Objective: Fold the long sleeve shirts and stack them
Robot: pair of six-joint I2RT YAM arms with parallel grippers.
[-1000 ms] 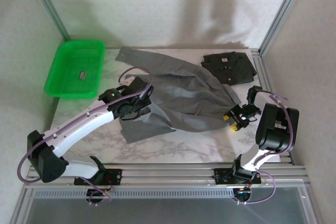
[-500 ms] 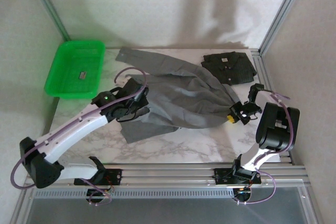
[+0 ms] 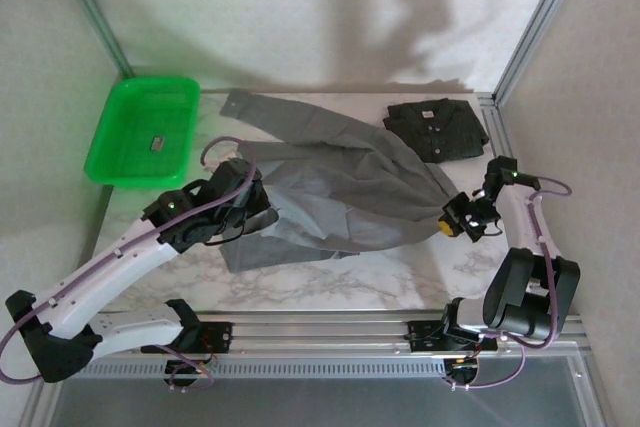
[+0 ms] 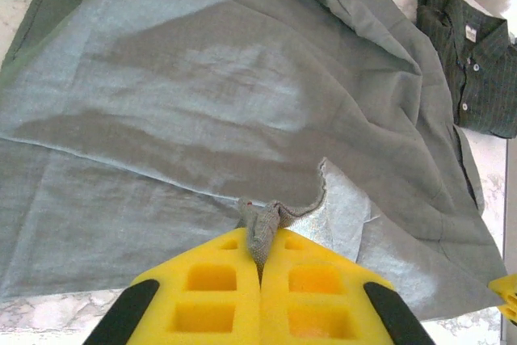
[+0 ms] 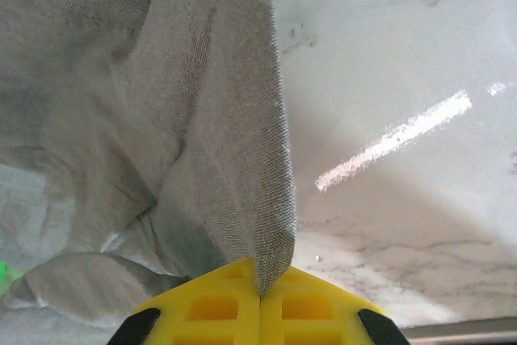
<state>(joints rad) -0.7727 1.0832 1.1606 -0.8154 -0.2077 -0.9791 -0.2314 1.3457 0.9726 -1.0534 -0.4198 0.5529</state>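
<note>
The white marble tabletop [image 3: 330,282] is carrying everything. The medium grey long sleeve cloth shirt [image 3: 340,187] is lying spread across its middle, with one sleeve reaching toward the far edge and the body sloping down toward the near left. The green plastic mesh tray [image 3: 108,132] is sitting at the far left corner, partly overhanging the left edge. The darker charcoal button-up shirt [image 3: 437,129] is resting folded into a compact rectangle at the far right corner, just beside the grey shirt's right side.

The left tool [image 3: 262,215] is hovering over the grey shirt's left part, its yellow pads clenched on a small bunched tuft of that grey cloth [image 4: 260,232]. The right tool [image 3: 452,222] is sitting near the right edge, grasping the grey shirt's right-hand tip, and the fabric [image 5: 242,159] is rising in a taut fold from between its closed pads [image 5: 202,309]. A small dark object [image 3: 157,144], too small to identify, is lying inside the tray.
</note>
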